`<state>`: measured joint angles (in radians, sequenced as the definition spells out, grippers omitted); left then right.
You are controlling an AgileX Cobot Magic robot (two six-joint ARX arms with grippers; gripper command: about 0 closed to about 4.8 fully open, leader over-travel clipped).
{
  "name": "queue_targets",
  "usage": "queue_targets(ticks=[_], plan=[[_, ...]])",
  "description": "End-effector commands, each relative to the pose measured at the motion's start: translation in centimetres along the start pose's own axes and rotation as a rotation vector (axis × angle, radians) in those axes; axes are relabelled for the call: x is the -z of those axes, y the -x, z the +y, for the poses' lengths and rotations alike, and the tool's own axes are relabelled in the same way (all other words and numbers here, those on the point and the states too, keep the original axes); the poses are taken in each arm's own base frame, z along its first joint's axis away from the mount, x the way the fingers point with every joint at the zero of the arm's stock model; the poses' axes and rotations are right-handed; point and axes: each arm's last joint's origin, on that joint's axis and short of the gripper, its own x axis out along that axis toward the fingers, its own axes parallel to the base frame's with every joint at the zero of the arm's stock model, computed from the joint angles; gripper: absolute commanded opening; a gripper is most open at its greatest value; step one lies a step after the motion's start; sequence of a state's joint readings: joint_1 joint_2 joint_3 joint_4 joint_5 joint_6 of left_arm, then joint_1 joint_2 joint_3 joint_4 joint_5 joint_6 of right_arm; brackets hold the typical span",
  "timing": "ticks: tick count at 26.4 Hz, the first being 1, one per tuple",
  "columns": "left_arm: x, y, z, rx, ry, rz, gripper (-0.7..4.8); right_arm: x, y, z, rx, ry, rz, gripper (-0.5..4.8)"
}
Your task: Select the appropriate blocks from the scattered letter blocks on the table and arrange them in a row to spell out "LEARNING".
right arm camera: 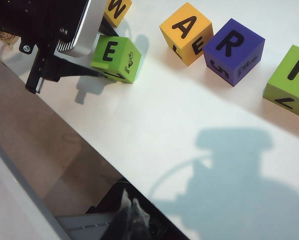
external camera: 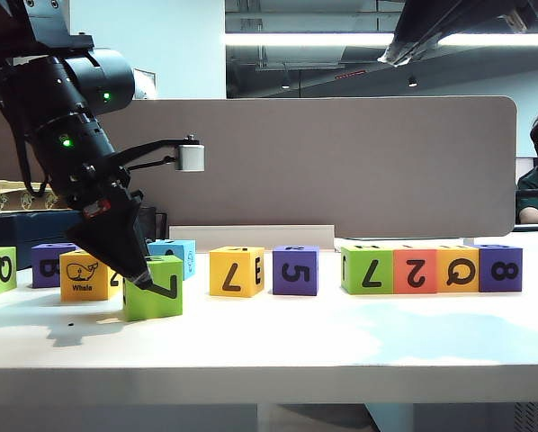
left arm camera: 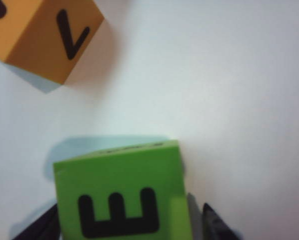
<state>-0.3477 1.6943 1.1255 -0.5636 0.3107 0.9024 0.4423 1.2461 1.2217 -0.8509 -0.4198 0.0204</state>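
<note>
- Your left tool is down at the green E block, which sits flat on the white worktop toward the left of the exterior view.
- In the left wrist view that green E block lies between the two dark fingers, which stand apart with a sliver of gap on each side; you have no clamp on it.
- To its right, apart from it, you have the yellow-orange A block, then the purple R block just beside that.
- Farther right, four blocks touch in a row: green N, coral, yellow-orange and purple.
- The yellow-orange whale block and a blue block sit behind the left tool.
- Your right tool hangs off the worktop's edge, well apart from every block; it is shut and holds nothing.
</note>
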Motion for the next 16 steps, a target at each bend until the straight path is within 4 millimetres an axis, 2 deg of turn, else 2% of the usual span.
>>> queue_targets(ticks=[1, 8, 16], plan=[[-0.16, 0.14, 0.03, -0.002, -0.007, -0.012, 3.74, -0.17, 0.17, 0.11, -0.003, 0.010, -0.015, -0.01], [-0.52, 0.24, 0.62, -0.077, 0.134, -0.030, 3.73, -0.17, 0.17, 0.11, -0.003, 0.010, -0.015, -0.01], [0.18, 0.27, 0.63, -0.176, 0.165, 0.138, 3.74, -0.16, 0.17, 0.10, -0.003, 0.010, -0.015, -0.01]])
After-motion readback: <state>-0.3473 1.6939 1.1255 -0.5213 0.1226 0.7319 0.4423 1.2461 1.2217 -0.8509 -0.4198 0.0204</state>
